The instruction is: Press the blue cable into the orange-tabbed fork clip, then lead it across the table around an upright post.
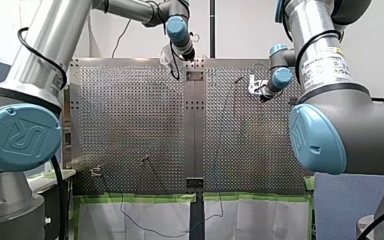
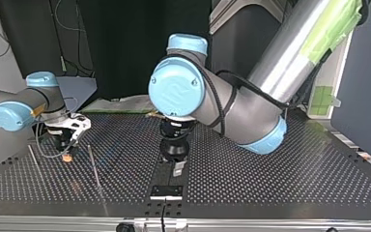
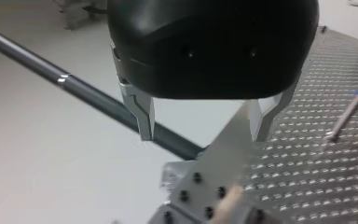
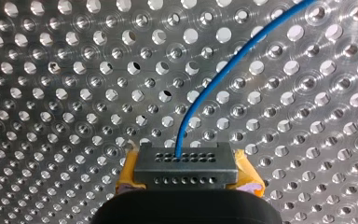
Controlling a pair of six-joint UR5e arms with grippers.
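One thin blue cable (image 4: 233, 60) runs out ahead of my right gripper (image 4: 185, 161), from a grey block held between its yellow pads (image 4: 129, 173). It looks light, limp and slippery, so a short hold just beyond the fingertips should steer it best. My left gripper (image 3: 204, 133) hangs open, holding nothing.

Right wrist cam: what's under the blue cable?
Only bare perforated table lies under the blue cable, nothing else. Its near end runs into the grey block in my right gripper and is hidden from there on.
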